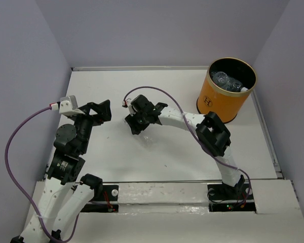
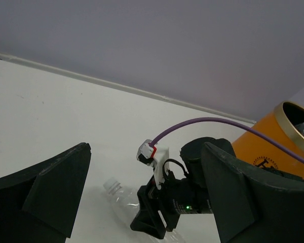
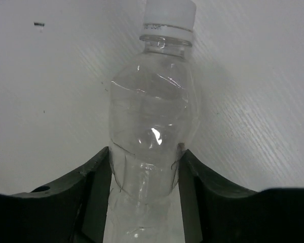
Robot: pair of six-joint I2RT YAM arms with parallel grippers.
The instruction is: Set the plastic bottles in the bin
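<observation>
A clear plastic bottle (image 3: 152, 111) with a white cap lies on the white table. My right gripper (image 3: 144, 172) is down over it, and both fingers press on its narrow ribbed middle. In the left wrist view the same bottle (image 2: 119, 200) lies under the right gripper (image 2: 154, 223), its cap pointing left. In the top view the right gripper (image 1: 137, 121) is at mid-table. My left gripper (image 1: 105, 110) is open and empty, held above the table to the left of it. The orange bin (image 1: 219, 101) stands at the back right with clear bottles (image 1: 227, 81) inside.
The bin (image 2: 273, 152) also shows at the right edge of the left wrist view. Purple cables run along both arms. Grey walls close the table at the back and sides. A raised white ledge runs along the near edge by the arm bases.
</observation>
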